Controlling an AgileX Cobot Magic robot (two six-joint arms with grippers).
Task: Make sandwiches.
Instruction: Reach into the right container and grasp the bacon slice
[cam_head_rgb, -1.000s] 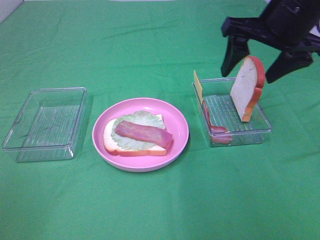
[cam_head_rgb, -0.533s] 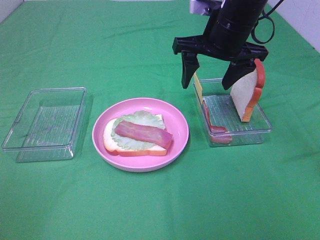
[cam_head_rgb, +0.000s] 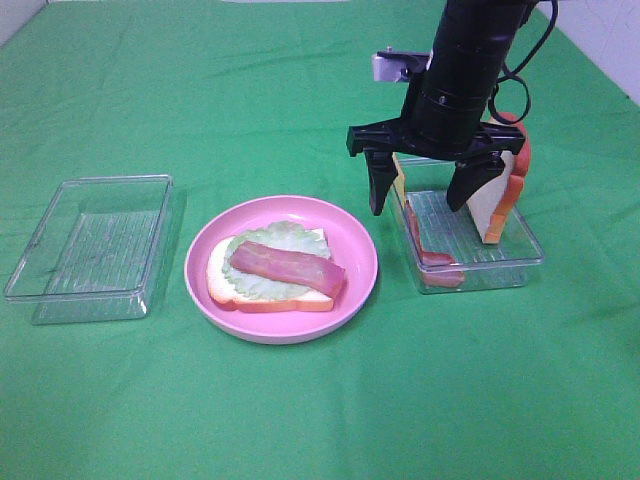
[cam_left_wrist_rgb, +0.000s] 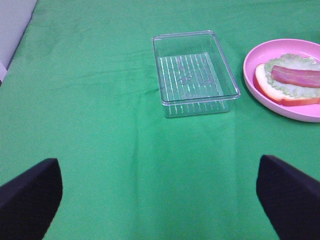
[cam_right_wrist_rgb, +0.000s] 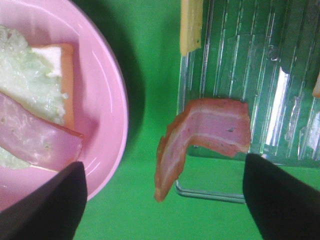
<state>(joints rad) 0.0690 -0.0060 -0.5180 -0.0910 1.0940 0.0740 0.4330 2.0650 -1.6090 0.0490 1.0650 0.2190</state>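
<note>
Sandwich (cam_head_rgb: 262, 290) open-faced, right fingers (cam_head_rgb: 377, 190) spread wide

Nearest on the green bench (cam_head_rgb: 320, 420) sits the pink plate (cam_head_rgb: 352, 245). On it lies a bread slice (cam_head_rgb: 270, 303) with lettuce (cam_head_rgb: 275, 238) spread over it and a bacon strip (cam_head_rgb: 290, 268) on top, running from about 10 to 4 o'clock.

At the plate's 9 o'clock, near it, stands the left tray (cam_head_rgb: 90, 305), clear plastic with a ribbed floor. The left fingers (cam_left_wrist_rgb: 30, 200) are outside the high view. Their wrist view shows two dark tips set wide apart above bare cloth, nothing between them.

At the plate's 3 o'clock, near it, the right tray (cam_head_rgb: 480, 275) holds the loose parts. Spare bacon (cam_right_wrist_rgb: 210, 125) lies at its 7 o'clock corner, one end bent up against the rim. Cheese (cam_right_wrist_rgb: 191, 25) stands on edge along the 9 o'clock wall, toward the far corner. The second slice (cam_head_rgb: 492, 218) stands upright at the 3 o'clock side, leaning.

The right fingers hang over the tray's 9 o'clock wall, gripping nothing. One tip is on the plate's side, the other above the ribbed floor, with cheese and spare bacon seen between them.
</note>
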